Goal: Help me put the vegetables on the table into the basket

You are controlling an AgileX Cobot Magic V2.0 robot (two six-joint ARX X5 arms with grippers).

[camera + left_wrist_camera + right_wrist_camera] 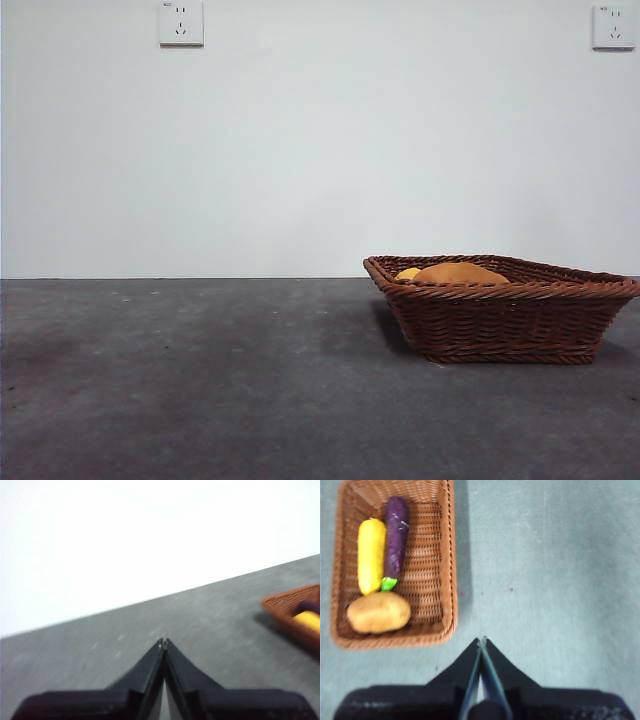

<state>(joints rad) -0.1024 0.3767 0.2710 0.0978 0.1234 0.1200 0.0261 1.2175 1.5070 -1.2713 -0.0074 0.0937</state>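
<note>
The brown wicker basket (pixel 447 560) holds all three vegetables: the yellow corn cob (pixel 371 555), the purple eggplant (pixel 396 537) with its green tip, and the orange-brown potato (pixel 379 612). In the front view the basket (pixel 500 320) stands at the right on the table (pixel 200 380), with the potato (pixel 460 273) showing over its rim. My right gripper (pixel 482 640) hangs shut above the bare table beside the basket, holding nothing. My left gripper (pixel 163 641) is shut and empty, well away from the basket (pixel 287 602), where the corn (pixel 310 622) shows.
A white wall rises behind the table, with two sockets (pixel 181 22) high up. The dark grey tabletop stretches bare to the left of the basket in the front view. Neither arm shows in the front view.
</note>
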